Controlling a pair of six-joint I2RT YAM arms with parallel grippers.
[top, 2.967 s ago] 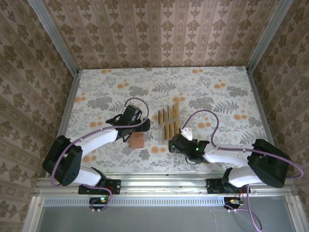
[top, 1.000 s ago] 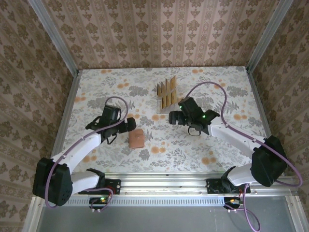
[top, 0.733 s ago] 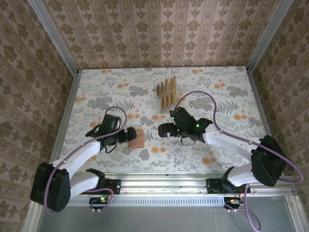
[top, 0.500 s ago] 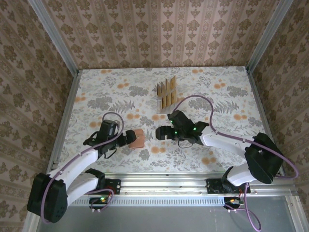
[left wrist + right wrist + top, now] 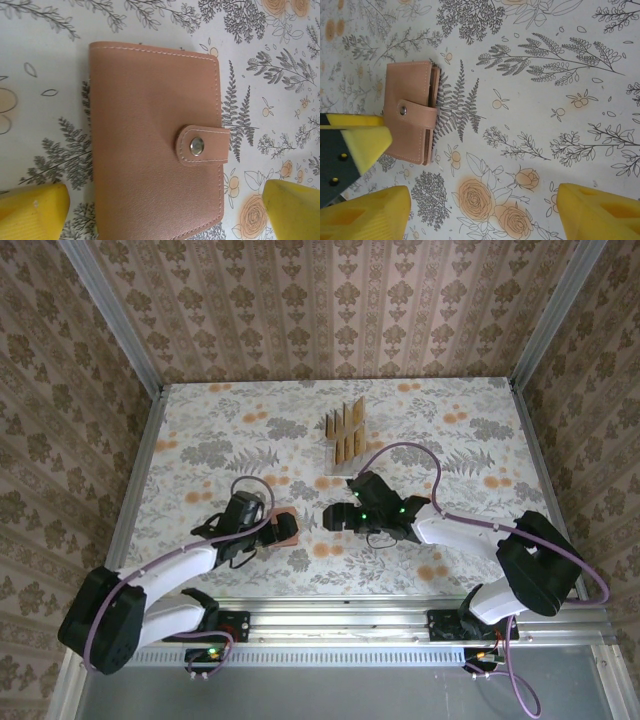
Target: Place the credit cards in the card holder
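The card holder [image 5: 155, 145] lies closed and snapped on the bench [image 5: 470, 440]. The left gripper [image 5: 162, 207] hangs over it, its fingers [image 5: 32, 210] spread wide, one on either side of the holder, grasping nothing. The right gripper [image 5: 485, 210] sits just right of the holder, fingers released and empty. The credit cards [image 5: 345, 430] stand well beyond the holder. The step probably goes best if the left fingers pin the holder's body clear of the snap tab [image 5: 202, 145], leaving the tab free for the right.

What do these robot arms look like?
The left arm and right arm are white tubes with bulky black joints, each trailing a purple cable. The left claw and right claw have yellow wedge-shaped fingers. Green lights glow on the right wrist.
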